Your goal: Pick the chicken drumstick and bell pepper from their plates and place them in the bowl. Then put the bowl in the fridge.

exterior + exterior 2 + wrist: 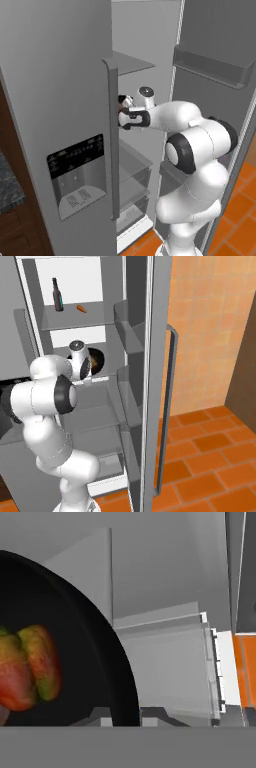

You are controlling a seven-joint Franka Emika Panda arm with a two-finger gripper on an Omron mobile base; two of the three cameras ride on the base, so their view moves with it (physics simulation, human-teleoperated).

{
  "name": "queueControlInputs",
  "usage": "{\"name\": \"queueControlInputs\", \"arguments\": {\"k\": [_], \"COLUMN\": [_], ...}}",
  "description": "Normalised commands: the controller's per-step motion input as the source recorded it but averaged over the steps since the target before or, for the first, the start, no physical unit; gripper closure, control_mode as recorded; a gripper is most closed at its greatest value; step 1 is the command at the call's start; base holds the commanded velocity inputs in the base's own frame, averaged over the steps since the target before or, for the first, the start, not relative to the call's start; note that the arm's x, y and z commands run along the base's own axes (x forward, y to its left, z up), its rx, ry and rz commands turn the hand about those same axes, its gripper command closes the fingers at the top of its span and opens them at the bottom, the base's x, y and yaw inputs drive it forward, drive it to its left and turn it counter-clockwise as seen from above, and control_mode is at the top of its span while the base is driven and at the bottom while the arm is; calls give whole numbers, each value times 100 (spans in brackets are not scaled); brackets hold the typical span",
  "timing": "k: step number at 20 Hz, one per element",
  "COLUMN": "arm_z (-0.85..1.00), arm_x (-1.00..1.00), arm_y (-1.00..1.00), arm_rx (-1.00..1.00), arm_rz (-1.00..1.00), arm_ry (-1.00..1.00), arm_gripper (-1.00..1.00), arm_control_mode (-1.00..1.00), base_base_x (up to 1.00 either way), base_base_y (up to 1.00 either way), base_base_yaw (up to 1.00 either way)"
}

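Tall grey side-by-side fridge (60,100) fills the base views: left door with its dark dispenser panel (77,175) shut, right door (150,381) swung wide, pale shelves and door bins exposed.

White Franka arm (195,150) reaches in at mid height, wrist level with the middle pale shelf (100,378).

Round glossy black bowl (75,642) sits at the end of the wrist, over that middle shelf; right base view shows it (96,359) just behind the hand. Can't tell from these frames whether it rests on the shelf or hangs just above it.

Small red-orange bell pepper (27,664) is inside the bowl, low on the left of the hand view. A pale brownish sliver at the bottom left corner beside it may be the chicken drumstick, too little showing to be sure.

Two-finger gripper (122,714): dark tips straddle the bowl's rim, one either side, so it reads as clamped on the rim.

Upper shelf holds a dark bottle (58,295) and a small orange thing, possibly a carrot (81,308), well apart from the bowl.

Progress, my read:
- Pepper in the bowl: done.
- Drumstick: probably done, unconfirmed.
- Bowl into the fridge: nearly there.

Left: set it flat on the shelf, release, back the arm out without clipping the door bins.
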Motion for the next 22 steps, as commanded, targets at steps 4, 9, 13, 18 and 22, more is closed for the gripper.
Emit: {"name": "queueControlInputs", "arguments": {"k": [4,9,13,18,22], "arm_z": [-84,-2,-3,-2,9], "arm_x": [96,98,100,8,-83], "arm_y": [55,32,39,3,-16], "arm_rx": [0,0,0,0,2], "arm_rz": [0,-9,-17,-5,-6], "arm_ry": [18,0,-1,0,-9], "arm_gripper": [100,100,100,-100,-100], "arm_control_mode": [-100,-100,-100,-100,-100], "base_base_x": [0,0,0,0,0], "base_base_y": [0,0,0,0,0], "base_base_yaw": [0,0,0,0,0]}}
